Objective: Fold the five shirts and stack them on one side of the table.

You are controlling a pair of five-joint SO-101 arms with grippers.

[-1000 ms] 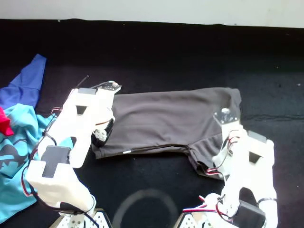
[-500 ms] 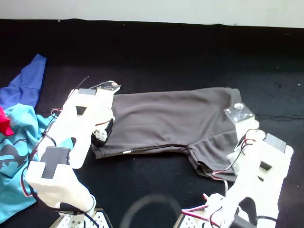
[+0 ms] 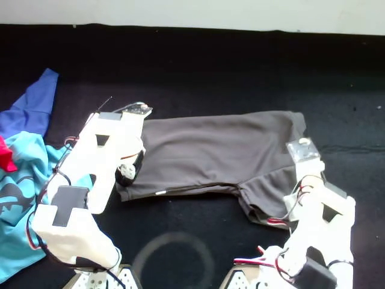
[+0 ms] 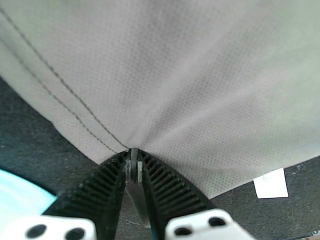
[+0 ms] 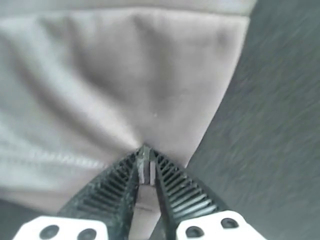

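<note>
A grey shirt (image 3: 210, 153) lies partly folded across the middle of the black table (image 3: 198, 66). At its left end my left gripper (image 4: 133, 159) is shut on the hemmed edge of the grey shirt (image 4: 180, 85); a white tag (image 4: 270, 182) shows near that edge. My right gripper (image 5: 145, 159) is shut on the grey shirt (image 5: 120, 70) at its right end, beside the sleeve. In the high view the left arm (image 3: 96, 174) covers the shirt's left end and the right arm (image 3: 316, 205) stands at its lower right corner.
A heap of other shirts lies at the table's left edge: a blue one (image 3: 33, 108), a light blue one (image 3: 24, 180) and a bit of red (image 3: 5, 156). A white wall (image 3: 192, 12) runs behind the table. The black tabletop stretches beyond the grey shirt.
The right arm swung out to the right and then came back a little toward the shirt, its grip on the cloth kept. The left arm has stayed still.
</note>
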